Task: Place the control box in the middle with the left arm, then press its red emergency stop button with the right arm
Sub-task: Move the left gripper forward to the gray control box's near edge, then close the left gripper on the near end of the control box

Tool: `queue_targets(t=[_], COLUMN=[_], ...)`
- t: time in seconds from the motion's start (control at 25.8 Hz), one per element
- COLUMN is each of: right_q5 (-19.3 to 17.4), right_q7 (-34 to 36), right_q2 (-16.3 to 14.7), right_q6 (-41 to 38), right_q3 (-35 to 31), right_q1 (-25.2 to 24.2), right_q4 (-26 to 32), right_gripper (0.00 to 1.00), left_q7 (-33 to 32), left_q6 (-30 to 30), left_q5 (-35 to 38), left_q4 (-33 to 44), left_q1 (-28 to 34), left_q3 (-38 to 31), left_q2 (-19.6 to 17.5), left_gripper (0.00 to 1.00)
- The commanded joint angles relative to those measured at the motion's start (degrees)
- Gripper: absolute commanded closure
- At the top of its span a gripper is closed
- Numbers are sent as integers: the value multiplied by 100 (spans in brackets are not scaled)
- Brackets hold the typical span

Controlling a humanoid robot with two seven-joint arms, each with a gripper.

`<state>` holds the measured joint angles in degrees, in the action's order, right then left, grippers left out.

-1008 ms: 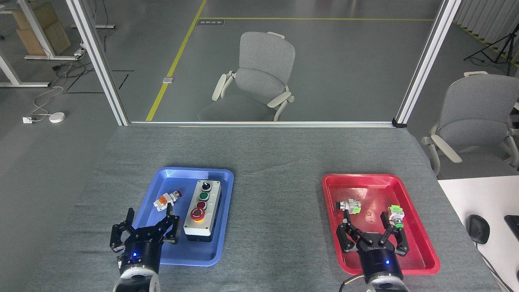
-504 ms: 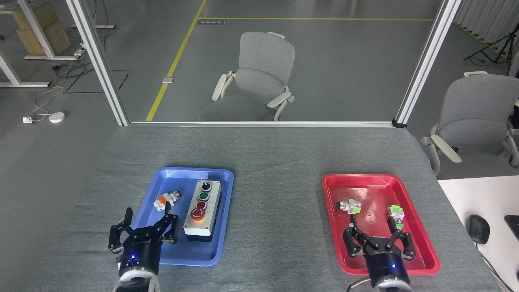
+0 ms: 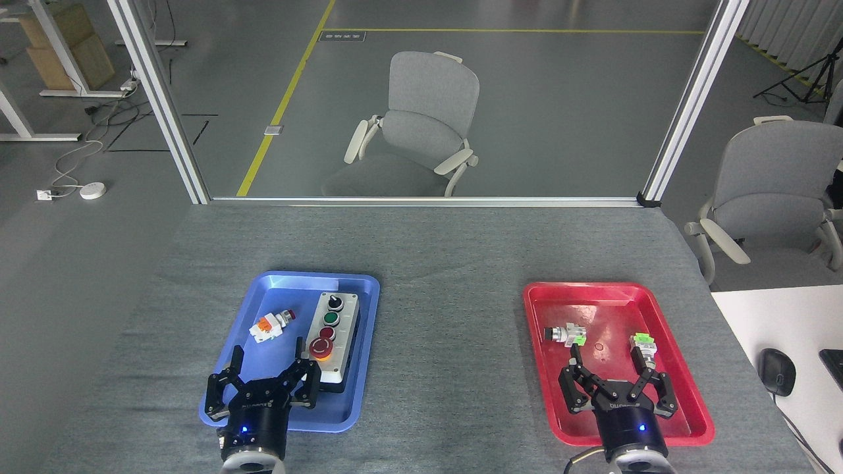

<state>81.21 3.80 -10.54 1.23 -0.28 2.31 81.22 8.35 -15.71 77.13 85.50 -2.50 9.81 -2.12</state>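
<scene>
The control box, light grey on a black base, lies in the blue tray along its right side. Its big red emergency stop button with a yellow collar is at the near end of the row. My left gripper is open over the tray's near part, its right finger just in front of the box's near end. My right gripper is open over the near part of the red tray. The middle is bare grey cloth between the trays.
A loose white-and-orange push button lies in the blue tray left of the box. Two small green-and-white switches lie in the red tray near my right fingers. A white desk with a mouse stands at the right.
My left gripper has moved right, from the tray's left edge to in front of the box's near end. My right gripper has moved slightly to the right.
</scene>
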Motion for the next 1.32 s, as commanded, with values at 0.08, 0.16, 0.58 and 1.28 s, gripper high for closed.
queue_targets(t=[0.08,0.16,0.58,1.28], right_q5=[-18,-18,-18,-18], right_q7=[16,16,-2,-11], right_q2=[-53,-53,-9,123], right_q6=[-18,-27,-159,-150], right_q3=[-16,-138,-244,-244], right_q1=[6,-3,15,24], right_q4=[-1,-10,-19,-36], right_gripper=[1,1,1,1], left_q7=[-26,0,27,44], left_q6=[-450,-485,-503,-424], left_q5=[470,592,513,311], left_q4=[-772,-1246,-2380,-3241], left_q1=[-330,-524,-1121,-1517], left_q3=[531,531,496,487], left_q2=[405,554,493,458], left_gripper=[2,2,2,2])
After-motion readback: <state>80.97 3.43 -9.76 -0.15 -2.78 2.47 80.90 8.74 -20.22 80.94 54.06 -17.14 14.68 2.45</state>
